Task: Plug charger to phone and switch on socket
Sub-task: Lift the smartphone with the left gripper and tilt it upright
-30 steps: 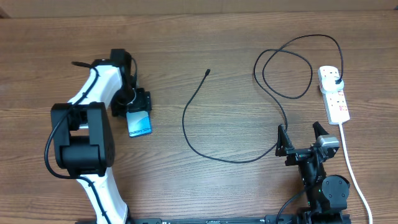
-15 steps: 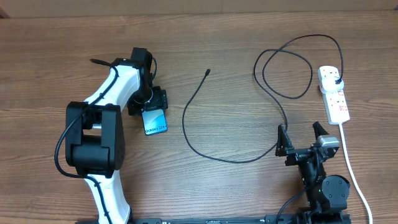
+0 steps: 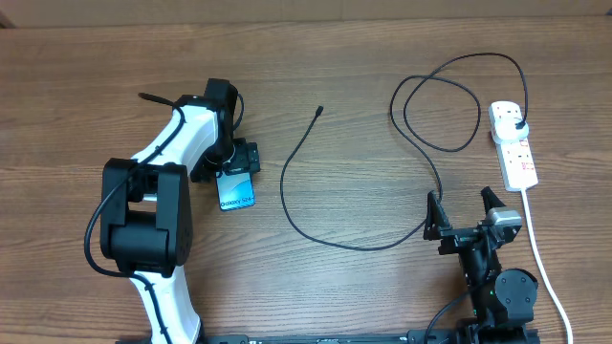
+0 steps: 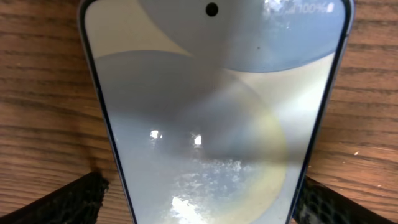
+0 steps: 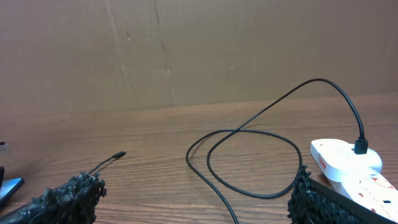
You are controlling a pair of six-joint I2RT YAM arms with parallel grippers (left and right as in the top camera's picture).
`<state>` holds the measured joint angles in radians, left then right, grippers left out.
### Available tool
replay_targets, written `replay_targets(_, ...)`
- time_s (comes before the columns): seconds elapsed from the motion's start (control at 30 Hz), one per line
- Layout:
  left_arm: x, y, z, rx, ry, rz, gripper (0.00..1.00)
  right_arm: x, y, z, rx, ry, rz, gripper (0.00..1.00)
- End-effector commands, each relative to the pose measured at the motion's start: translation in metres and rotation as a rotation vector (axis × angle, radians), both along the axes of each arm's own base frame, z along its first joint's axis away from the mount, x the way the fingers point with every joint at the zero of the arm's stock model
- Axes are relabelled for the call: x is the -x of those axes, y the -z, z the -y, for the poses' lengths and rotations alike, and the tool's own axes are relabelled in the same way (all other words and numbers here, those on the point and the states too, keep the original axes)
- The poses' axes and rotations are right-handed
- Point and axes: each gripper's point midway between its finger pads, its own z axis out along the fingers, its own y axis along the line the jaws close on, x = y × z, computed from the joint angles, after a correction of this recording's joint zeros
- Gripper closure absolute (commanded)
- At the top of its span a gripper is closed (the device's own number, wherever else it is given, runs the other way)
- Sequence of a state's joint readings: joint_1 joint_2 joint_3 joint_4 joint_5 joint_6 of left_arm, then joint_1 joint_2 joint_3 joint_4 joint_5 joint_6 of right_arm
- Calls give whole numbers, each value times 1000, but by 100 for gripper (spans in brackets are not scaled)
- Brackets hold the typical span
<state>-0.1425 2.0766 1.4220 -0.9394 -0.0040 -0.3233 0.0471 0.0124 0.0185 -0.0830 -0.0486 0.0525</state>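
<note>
The white-and-black left arm's left gripper point(image 3: 236, 172) straddles the far end of the slim, light-blue-screened smartphone point(image 3: 236, 192). One black finger point(image 4: 84, 198) sits by each long edge, and they do not pinch it. The black right gripper point(image 3: 466, 212) hangs spread and empty. The white elongated power strip point(image 3: 517, 161) holds the black plug point(image 3: 519, 125). The smartphone's long axis runs near-to-far. The connector tip point(image 3: 319, 111) of the long thin black cable point(image 3: 285, 203) lies beyond it and to the right, nearer the left arm.

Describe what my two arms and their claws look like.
The left arm has white links, boxy black joint housings and a thin black cable along it, ending in the black left claw. The right arm is all black with a small silver block behind the right claw. Both claws' fingertips are rough, black and knobbly.
</note>
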Motion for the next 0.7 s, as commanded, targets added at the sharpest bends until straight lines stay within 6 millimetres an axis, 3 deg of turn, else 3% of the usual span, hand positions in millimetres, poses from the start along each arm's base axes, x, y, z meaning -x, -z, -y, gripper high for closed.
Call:
replay_targets(0.0,15,27,-7,-30,-18,-62,1,0,2,0,-2,-3,2,0)
replay_targets(0.33,13,27,-2,-4,-30,-55,3,0,2,0,-2,-3,2,0)
replay_targets(0.67,5,28,2,19,-31,-25,14,0,2,0,-2,-3,2,0)
